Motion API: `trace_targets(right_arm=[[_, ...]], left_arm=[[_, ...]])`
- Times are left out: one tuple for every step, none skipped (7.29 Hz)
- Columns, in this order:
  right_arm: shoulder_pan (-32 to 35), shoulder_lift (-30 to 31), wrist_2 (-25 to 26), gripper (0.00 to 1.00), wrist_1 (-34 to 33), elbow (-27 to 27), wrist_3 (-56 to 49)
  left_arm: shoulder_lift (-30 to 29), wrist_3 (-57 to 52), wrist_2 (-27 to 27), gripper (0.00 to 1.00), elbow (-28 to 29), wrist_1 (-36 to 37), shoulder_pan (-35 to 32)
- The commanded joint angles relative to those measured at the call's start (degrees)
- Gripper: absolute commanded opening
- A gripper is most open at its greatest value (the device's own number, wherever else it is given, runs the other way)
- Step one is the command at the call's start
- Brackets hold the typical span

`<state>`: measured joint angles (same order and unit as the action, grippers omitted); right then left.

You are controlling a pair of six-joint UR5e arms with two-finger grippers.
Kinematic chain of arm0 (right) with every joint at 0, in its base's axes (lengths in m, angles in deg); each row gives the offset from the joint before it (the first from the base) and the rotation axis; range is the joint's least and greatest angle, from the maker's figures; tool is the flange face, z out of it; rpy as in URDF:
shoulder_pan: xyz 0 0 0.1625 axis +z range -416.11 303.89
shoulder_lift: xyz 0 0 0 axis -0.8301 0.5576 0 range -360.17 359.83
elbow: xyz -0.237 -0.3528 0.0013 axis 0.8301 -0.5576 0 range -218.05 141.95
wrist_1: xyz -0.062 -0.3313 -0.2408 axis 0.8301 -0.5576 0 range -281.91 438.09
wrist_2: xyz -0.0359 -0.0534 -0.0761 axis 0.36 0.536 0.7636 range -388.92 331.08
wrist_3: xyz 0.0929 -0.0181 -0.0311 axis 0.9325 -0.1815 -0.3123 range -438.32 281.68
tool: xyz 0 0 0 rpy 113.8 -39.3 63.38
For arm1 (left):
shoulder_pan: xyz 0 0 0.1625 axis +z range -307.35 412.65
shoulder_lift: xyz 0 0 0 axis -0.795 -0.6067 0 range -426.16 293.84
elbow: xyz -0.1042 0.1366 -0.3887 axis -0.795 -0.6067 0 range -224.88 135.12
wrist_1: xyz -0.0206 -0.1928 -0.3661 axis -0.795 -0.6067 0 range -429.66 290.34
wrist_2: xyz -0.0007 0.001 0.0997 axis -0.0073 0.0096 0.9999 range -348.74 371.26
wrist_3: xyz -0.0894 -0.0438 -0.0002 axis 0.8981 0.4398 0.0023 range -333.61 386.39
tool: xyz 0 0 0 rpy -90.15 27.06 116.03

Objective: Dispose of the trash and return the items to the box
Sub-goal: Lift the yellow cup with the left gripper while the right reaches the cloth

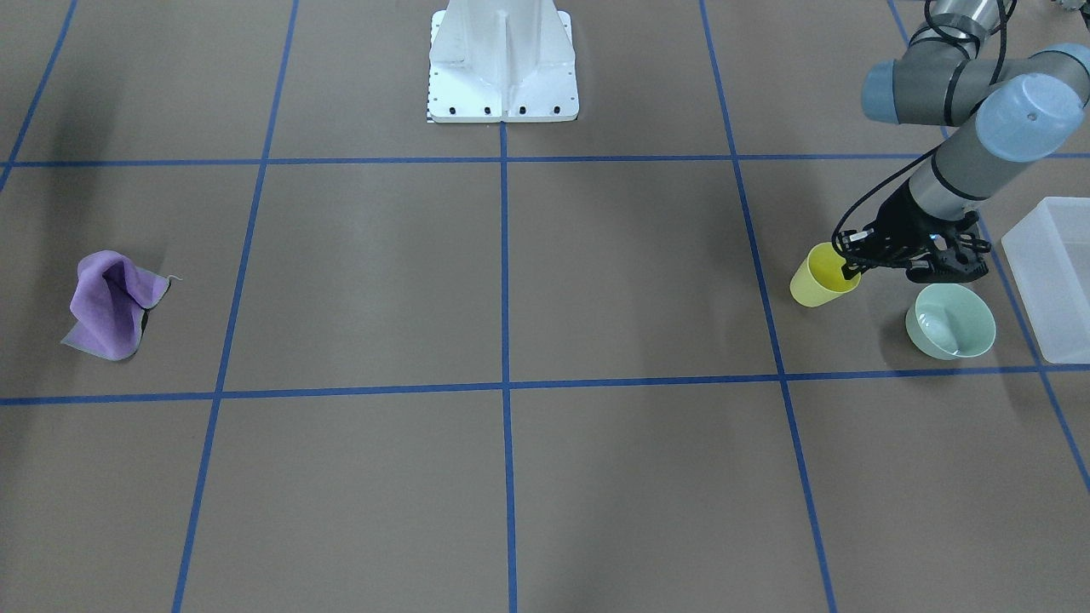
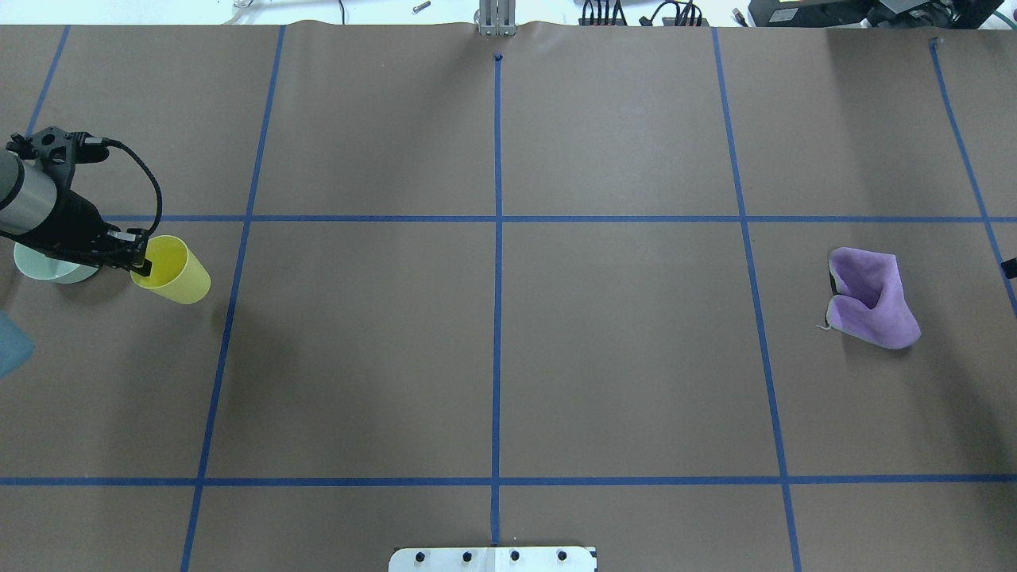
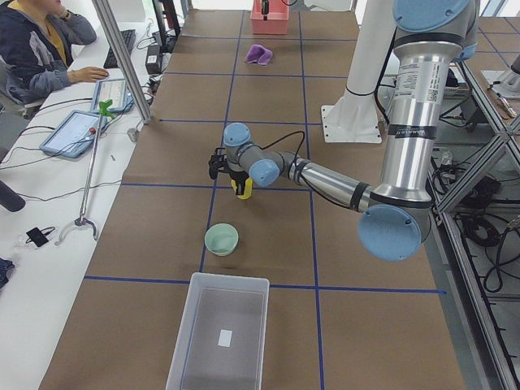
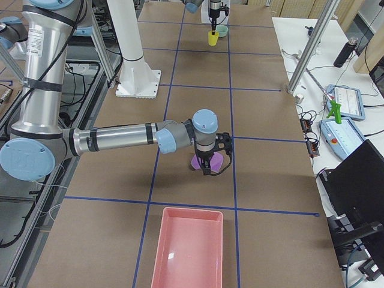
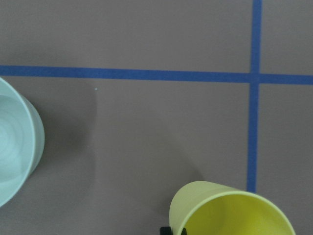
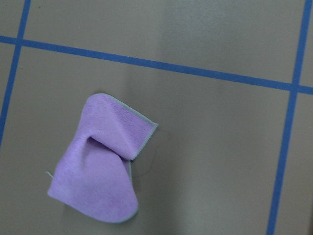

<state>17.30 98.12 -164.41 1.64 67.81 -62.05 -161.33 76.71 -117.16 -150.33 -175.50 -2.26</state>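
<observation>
with my left gripper [image 1: 849,269] pinching the yellow cup [image 1: 813,287], i should next lift it past the mint bowl [image 1: 950,323] beside my jaws into the frosted bin [image 1: 1052,285].

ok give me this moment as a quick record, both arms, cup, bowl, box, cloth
yellow cup: open end up, outside the box
left gripper: at the cup's rim, one finger inside; clamped
mint bowl: on the table between cup and box, not held
box: beside the bowl, holds neither item
purple cloth: crumpled on the table, far from the cup
right gripper: above the cloth; cannot tell whether it is open or shut
</observation>
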Motion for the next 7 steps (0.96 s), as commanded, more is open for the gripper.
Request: trace_targets(right_arm=[[-6.68, -3.28, 1.53, 1.00, 7.07, -3.27, 12.49], [-9.49, -5.29, 3.72, 1.00, 10.06, -4.94, 23.87], [-11.87, -6.27, 5.05, 1.00, 12.01, -5.91, 29.99], [-13.11, -6.63, 6.02, 1.00, 12.55, -6.27, 31.53], [-13.73, -6.89, 6.64, 1.00, 12.64, -7.23, 33.03], [-14.52, -7.94, 6.90, 1.00, 12.64, -7.67, 34.52], [-15.40, -7.95, 7.60, 0.99, 12.64, -8.11, 34.88]], left_arm=[[0.16, -1.96, -2.80, 0.00, -4.23, 5.47, -4.47], [1.91, -7.63, -2.80, 0.00, -4.06, 5.56, -7.28], [3.58, -14.39, -4.72, 0.00, -3.53, 5.64, -11.92], [4.47, -20.37, -7.17, 0.00, -3.09, 7.13, -16.76], [4.47, -28.61, -7.37, 0.00, -3.18, 11.49, -21.68], [4.30, -39.14, -7.29, 0.00, -2.92, 18.32, -27.56], [3.52, -47.68, -6.85, 0.00, -1.61, 23.35, -31.79]])
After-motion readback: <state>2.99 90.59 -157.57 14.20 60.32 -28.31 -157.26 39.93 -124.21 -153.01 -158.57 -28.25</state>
